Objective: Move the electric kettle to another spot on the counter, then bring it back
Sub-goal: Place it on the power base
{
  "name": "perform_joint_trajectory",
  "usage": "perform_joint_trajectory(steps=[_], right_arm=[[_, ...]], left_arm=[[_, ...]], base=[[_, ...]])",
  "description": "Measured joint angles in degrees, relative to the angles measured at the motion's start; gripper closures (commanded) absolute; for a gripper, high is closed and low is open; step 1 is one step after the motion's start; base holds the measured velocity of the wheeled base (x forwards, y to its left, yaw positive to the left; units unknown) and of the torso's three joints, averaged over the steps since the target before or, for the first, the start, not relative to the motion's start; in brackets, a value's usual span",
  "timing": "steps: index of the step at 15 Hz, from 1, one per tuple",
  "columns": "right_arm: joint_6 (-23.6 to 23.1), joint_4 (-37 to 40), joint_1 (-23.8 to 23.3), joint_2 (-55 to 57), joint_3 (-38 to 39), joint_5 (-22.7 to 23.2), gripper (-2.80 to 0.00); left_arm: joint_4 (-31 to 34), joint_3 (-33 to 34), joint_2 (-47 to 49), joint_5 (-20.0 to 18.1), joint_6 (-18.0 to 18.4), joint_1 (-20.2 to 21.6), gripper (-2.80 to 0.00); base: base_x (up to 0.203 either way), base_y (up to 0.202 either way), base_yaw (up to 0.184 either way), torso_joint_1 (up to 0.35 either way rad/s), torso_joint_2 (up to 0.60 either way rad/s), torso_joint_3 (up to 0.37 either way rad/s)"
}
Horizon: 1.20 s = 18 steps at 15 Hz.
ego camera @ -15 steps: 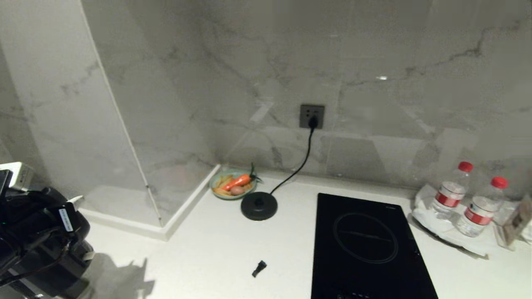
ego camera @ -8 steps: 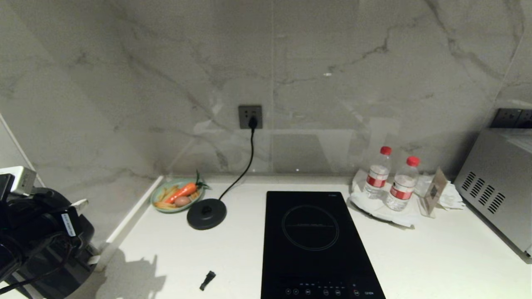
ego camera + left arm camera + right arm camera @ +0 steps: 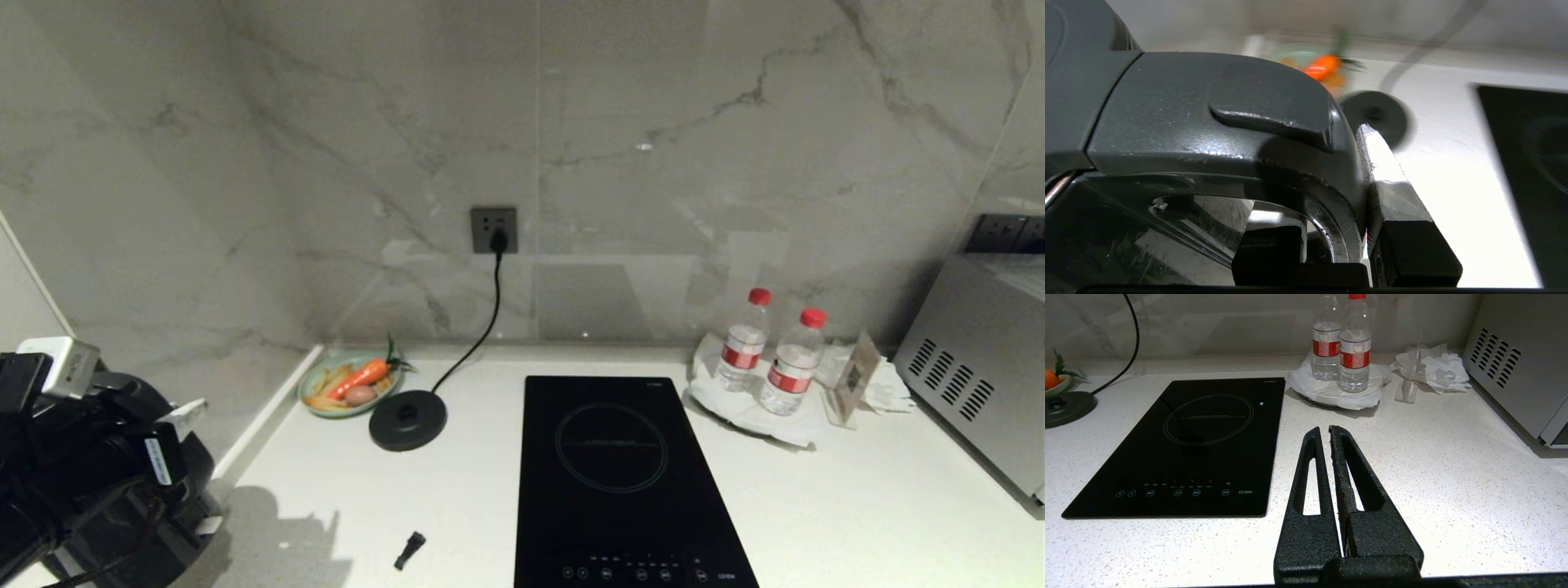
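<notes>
Left gripper (image 3: 1331, 241) clamped on the loop handle of the tall glossy black electric kettle (image 3: 1216, 122): one taped pale finger (image 3: 1384, 171) presses the handle's outer face, the other sits inside the loop. In the head view the kettle (image 3: 122, 506) and left arm occupy the lower left corner, at the near left end of the white speckled stone counter (image 3: 857, 506). Ahead of this gripper lie the flat round black base disc (image 3: 407, 419) with its cord, and beyond it a green plate of carrot and vegetables (image 3: 347, 385). Right gripper (image 3: 1329, 430), fingers pressed together and empty, hangs above bare counter beside the black glass induction hob (image 3: 1200, 445), two red-capped water bottles (image 3: 1347, 343) farther ahead.
</notes>
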Motion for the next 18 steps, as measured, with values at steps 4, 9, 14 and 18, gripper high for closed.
perform_joint_trajectory(steps=[4, 9, 14, 18], right_arm=[[-0.02, -0.02, 0.0, 0.0, 0.0, 0.01, 0.0], [-0.02, -0.02, 0.0, 0.0, 0.0, 0.02, 0.0], [0.0, 0.0, 0.0, 0.0, 0.0, 0.0, 0.0], [-0.02, 0.0, 0.0, 0.0, 0.0, 0.02, 0.0]], left_arm=[[0.82, 1.97, -2.98, 0.76, -0.03, -9.56, 0.0], [8.89, -4.02, -3.59, 3.81, -1.43, -17.37, 0.0], [13.31, -9.84, -3.22, 3.83, -1.73, -26.36, 0.0], [13.33, -12.05, -0.98, 4.22, -2.03, -31.28, 0.0]], base=[[0.0, 0.0, 0.0, 0.0, 0.0, 0.0], [0.0, 0.0, 0.0, 0.0, 0.0, 0.0], [0.0, 0.0, 0.0, 0.0, 0.0, 0.0], [0.0, 0.0, 0.0, 0.0, 0.0, 0.0]])
